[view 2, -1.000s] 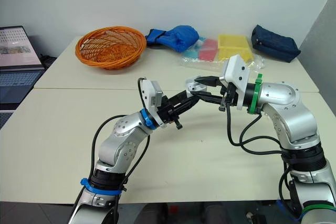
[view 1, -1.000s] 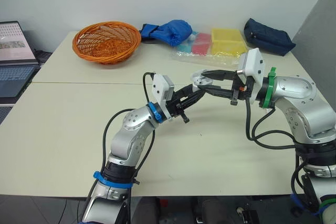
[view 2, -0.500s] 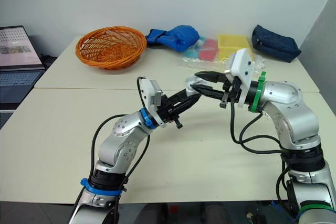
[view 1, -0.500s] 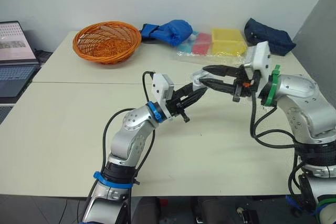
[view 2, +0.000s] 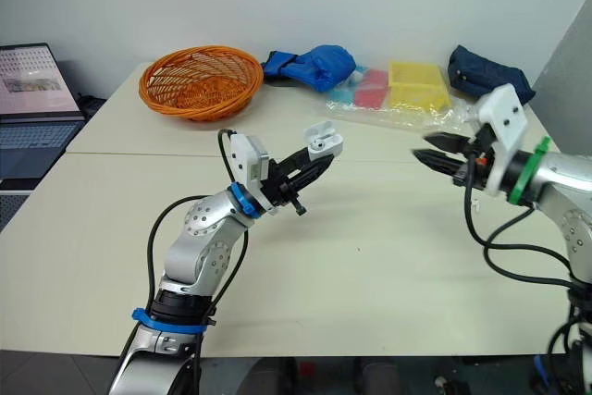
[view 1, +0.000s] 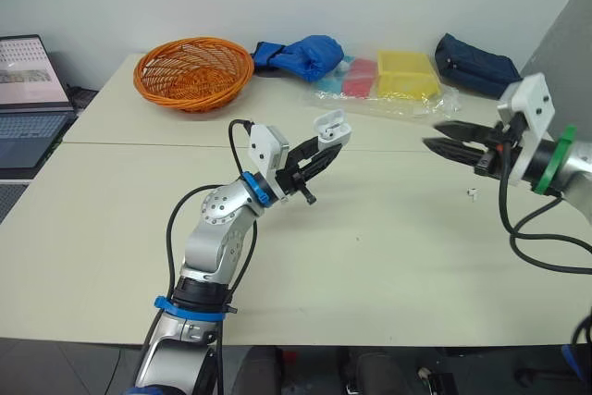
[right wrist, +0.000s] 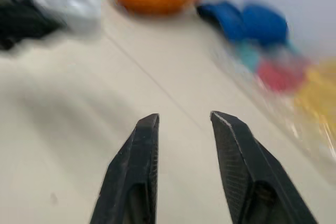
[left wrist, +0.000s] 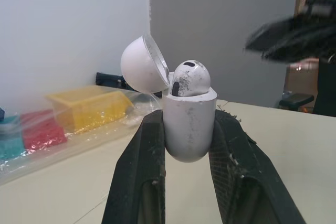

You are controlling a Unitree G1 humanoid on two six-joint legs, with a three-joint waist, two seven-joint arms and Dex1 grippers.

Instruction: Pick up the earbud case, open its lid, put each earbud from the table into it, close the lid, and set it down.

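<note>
My left gripper is shut on the white earbud case and holds it above the table's middle. The lid stands open, and one white earbud sits in the case. Off to the right, my right gripper hovers open over the table with nothing between its fingers, well apart from the case. A small white earbud lies on the table below the right gripper.
Along the far side of the table sit an orange basket, a blue cloth, a plastic bag of coloured boxes and a dark pouch. A laptop stands at the left.
My right gripper has drawn back from the case to the right and is open. The left gripper still holds the open case, a little further left. The camera has shifted.
</note>
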